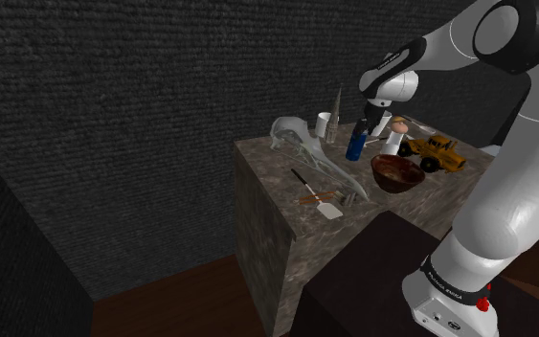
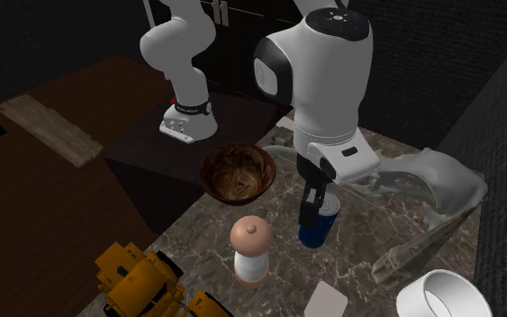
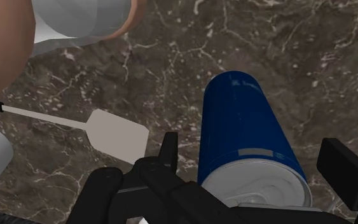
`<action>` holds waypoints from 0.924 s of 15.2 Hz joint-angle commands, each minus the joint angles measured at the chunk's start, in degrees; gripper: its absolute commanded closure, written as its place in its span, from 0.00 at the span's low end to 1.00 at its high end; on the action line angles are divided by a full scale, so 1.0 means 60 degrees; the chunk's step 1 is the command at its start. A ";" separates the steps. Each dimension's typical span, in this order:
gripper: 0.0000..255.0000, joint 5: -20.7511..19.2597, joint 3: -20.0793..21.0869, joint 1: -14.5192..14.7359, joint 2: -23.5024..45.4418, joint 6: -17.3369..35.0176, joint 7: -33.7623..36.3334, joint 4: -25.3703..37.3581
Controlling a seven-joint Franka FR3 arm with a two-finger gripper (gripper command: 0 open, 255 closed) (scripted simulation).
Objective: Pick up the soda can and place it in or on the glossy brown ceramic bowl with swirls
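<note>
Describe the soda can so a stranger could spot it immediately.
Find the dark marbled table under the white arm. Near the brown bowl, inside the open pincer, stands the can. It is the only blue cylinder, with a silver top.

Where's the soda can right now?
In the second exterior view the blue can stands upright on the marble table, just right of the brown bowl and the brown-topped shaker, inside the open gripper.
</note>
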 commanded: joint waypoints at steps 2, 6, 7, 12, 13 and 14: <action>0.00 0.0006 0.0002 -0.0001 0.0008 0.0010 -0.0003 -0.0002; 1.00 0.0006 0.0001 -0.0002 0.0007 0.0008 -0.0005 0.0000; 1.00 0.0007 0.0000 -0.0003 0.0008 0.0007 -0.0007 0.0002; 1.00 0.0004 0.0000 -0.0001 0.0004 0.0005 -0.0003 0.0000; 1.00 0.0006 0.0002 -0.0001 0.0008 0.0010 -0.0003 -0.0002; 1.00 -0.0058 -0.0013 0.0011 -0.0075 -0.0105 0.0043 0.0041</action>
